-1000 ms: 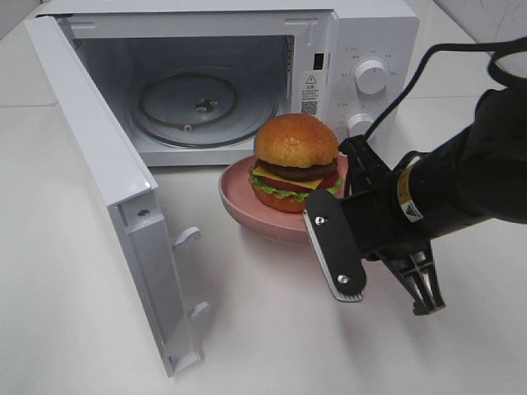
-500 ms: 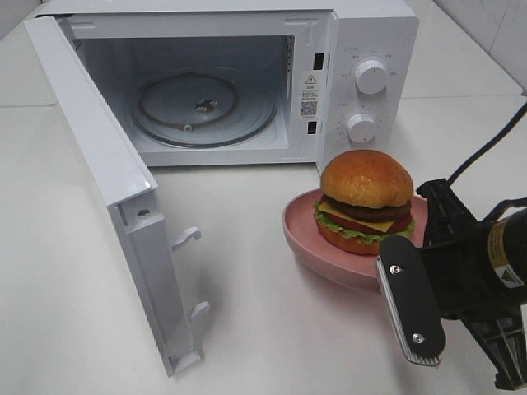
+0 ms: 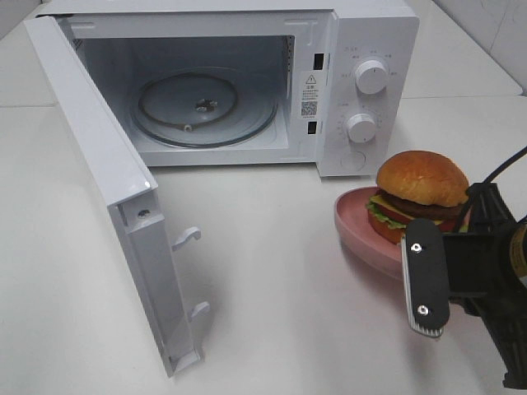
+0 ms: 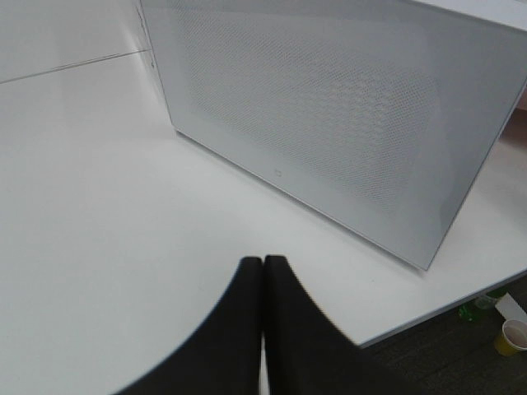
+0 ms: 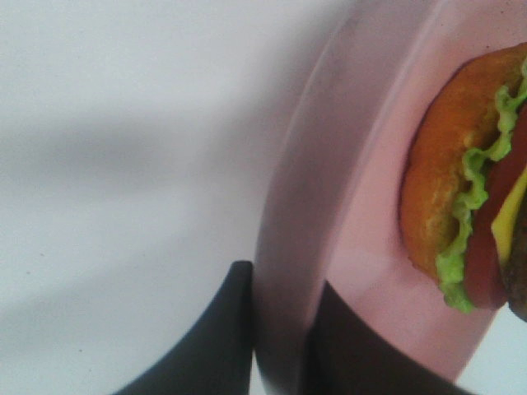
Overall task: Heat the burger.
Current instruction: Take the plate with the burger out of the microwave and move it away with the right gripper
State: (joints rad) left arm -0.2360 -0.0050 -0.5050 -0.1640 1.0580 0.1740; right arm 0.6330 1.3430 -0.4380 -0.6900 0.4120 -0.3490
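From the high camera, a smooth white table [image 3: 272, 288] carries a white microwave [image 3: 362, 90] with its door [image 3: 123, 206] swung wide open, well away from the right gripper [image 3: 461, 271] and up-left of it. Inside lies a round glass turntable [image 3: 204, 107]. The front panel has two round white knobs [image 3: 371, 76] and a small warning sticker with a code square, too small to read. Just above the right gripper a glossy pink plate [image 3: 354, 226] holds the burger [image 3: 420, 196]: shiny golden bun, dark patty, yellow cheese, red tomato, frilly lettuce. The gripper's flat black finger [image 3: 426, 276] with two screws stands at the plate's near rim.

The left wrist camera shows the left gripper [image 4: 263, 271] with its black fingers pressed together and nothing between them. Ahead of it stands the microwave's white perforated door on the matte white table; beyond the table edge, a dark floor and a paper cup [image 4: 514, 335].

The right wrist camera shows the right gripper [image 5: 280, 329] pinching the plate's [image 5: 346, 206] smooth pink rim, one dark finger on each side. The burger [image 5: 469, 214] sits on the plate just beyond the fingertips.
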